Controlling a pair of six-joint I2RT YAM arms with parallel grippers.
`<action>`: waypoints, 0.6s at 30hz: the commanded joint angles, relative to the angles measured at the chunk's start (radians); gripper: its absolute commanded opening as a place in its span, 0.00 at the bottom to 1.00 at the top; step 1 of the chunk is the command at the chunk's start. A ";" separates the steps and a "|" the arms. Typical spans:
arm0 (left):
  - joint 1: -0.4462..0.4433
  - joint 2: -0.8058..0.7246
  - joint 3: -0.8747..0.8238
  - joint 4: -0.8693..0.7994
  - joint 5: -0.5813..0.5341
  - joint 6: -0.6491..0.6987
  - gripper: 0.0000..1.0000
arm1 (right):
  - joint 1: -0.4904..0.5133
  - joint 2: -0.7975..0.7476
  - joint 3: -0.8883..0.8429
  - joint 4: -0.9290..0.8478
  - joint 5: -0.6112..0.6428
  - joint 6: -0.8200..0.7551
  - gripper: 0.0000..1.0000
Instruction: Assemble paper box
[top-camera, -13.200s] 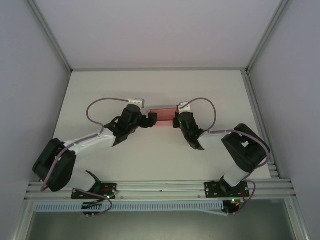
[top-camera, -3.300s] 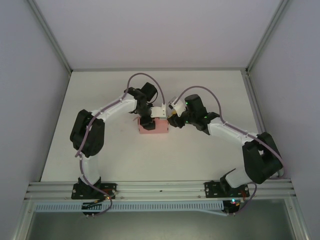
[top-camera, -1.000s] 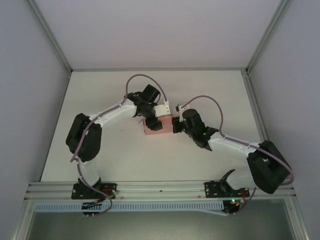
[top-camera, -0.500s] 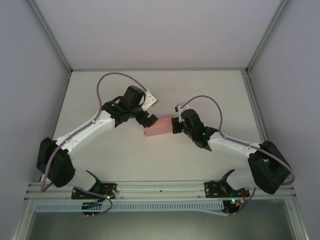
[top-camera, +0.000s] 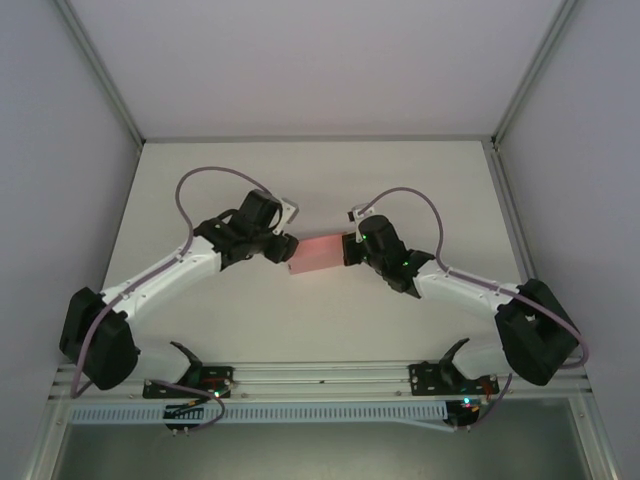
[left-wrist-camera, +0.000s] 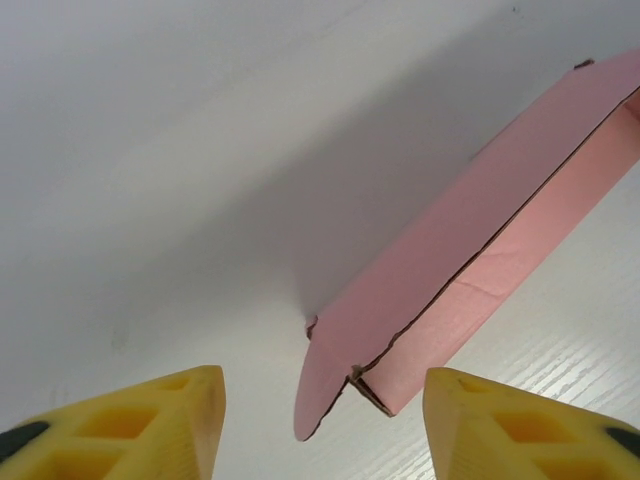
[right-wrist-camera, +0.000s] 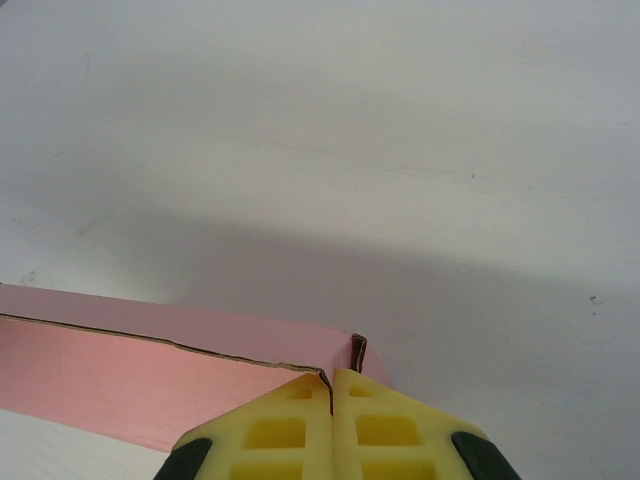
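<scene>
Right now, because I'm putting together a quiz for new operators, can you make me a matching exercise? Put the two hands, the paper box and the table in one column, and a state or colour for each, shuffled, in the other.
Column one
1. left hand
2. right hand
3. paper box
4. table

Column two
A. white
B. shut, pinching an edge of the pink card
C. pink, lying between the two hands
D. open, fingers apart at the box's end

Pairs: 1-D, 2-B, 3-C, 4-A
</scene>
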 joint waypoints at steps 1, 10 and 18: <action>0.004 0.025 -0.010 -0.008 0.033 -0.023 0.52 | 0.009 0.037 0.000 -0.116 -0.009 0.016 0.00; 0.006 0.061 -0.015 -0.021 0.000 -0.034 0.35 | 0.009 0.032 0.004 -0.129 -0.015 0.011 0.00; 0.019 0.078 0.016 0.001 0.044 -0.108 0.00 | 0.011 0.029 -0.009 -0.125 -0.016 0.015 0.00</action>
